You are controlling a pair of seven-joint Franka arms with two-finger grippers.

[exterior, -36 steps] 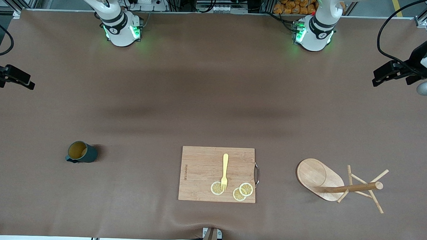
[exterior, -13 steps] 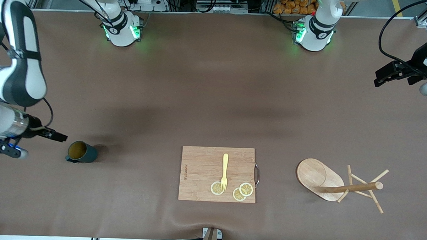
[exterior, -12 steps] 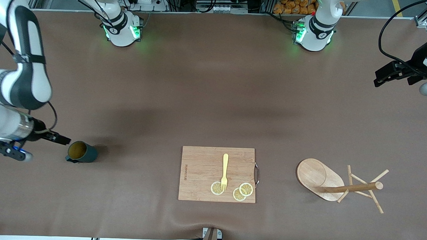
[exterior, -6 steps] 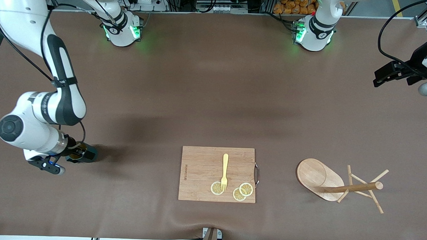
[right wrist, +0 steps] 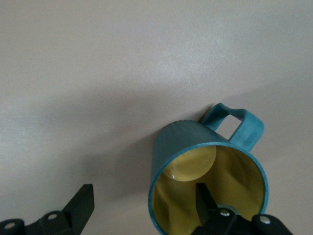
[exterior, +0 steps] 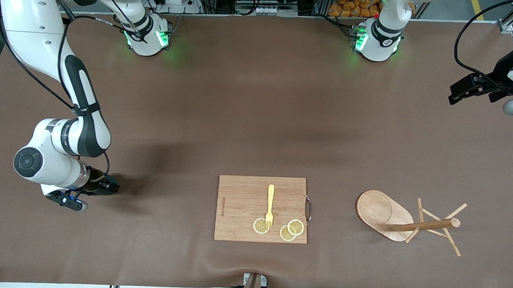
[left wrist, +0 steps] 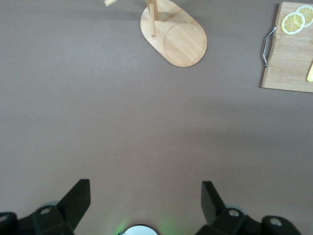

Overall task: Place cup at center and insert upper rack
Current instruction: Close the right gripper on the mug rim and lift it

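The dark teal cup [right wrist: 195, 147] with a yellow inside stands upright near the right arm's end of the table. In the front view my right gripper [exterior: 100, 185] covers most of it. In the right wrist view that gripper [right wrist: 144, 198] is open and straddles the cup's wall, one finger [right wrist: 206, 201] inside the cup and the other [right wrist: 83, 205] outside, on the side away from the handle. The wooden mug tree [exterior: 384, 213] stands upright near the left arm's end. My left gripper [exterior: 454, 93] waits open and empty above that end's edge [left wrist: 145, 193].
A rectangular wooden cutting board [exterior: 241, 203] lies between cup and mug tree, with a yellow fork [exterior: 270, 204] and lemon slices [exterior: 288, 230] on it. The left wrist view shows the mug tree's base [left wrist: 178, 36] and the board's handle end [left wrist: 286, 63].
My right arm has swung in from the table's end and come down onto the cup, putting one finger inside it. The cup, the mug tree and the left arm have not moved.
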